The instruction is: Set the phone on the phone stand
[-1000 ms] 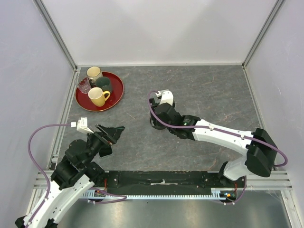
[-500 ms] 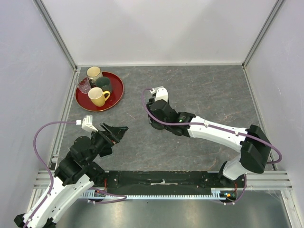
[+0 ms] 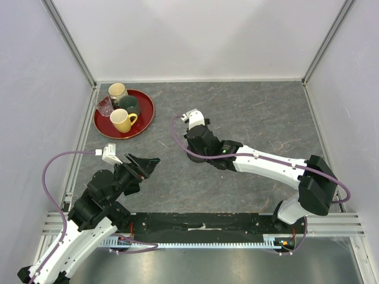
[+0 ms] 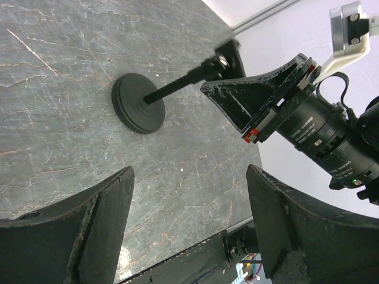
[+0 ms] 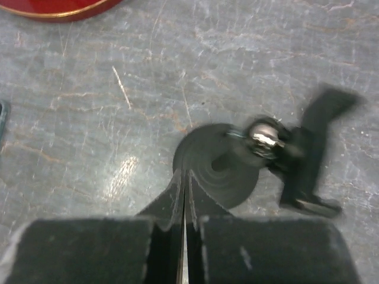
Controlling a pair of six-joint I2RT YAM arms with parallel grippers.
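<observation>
The phone stand (image 4: pixel 139 109) is a black disc base with a thin stem and a small bracket (image 4: pixel 228 56). In the right wrist view the stand (image 5: pixel 216 165) lies just beyond my fingertips, its bracket (image 5: pixel 314 154) blurred. My right gripper (image 5: pixel 185 177) is shut with nothing between its fingers. Its tip (image 4: pixel 207 89) is close beside the stem. In the top view the right gripper (image 3: pixel 192 152) covers most of the stand. My left gripper (image 3: pixel 147 163) hovers to the stand's left, jaws open and empty (image 4: pixel 189 171). The phone is partly hidden under my left gripper.
A red tray (image 3: pixel 148 115) at the back left holds a cream mug (image 3: pixel 117 92), a green mug (image 3: pixel 129 105), a yellow mug (image 3: pixel 122 120) and a small glass (image 3: pixel 105 107). Its rim (image 5: pixel 59 9) shows in the right wrist view. Walls and metal rails border the table.
The right gripper has gone from open to shut and shifted a little left and away over the stand. The left gripper has crept toward the stand, its jaws slightly narrower.
</observation>
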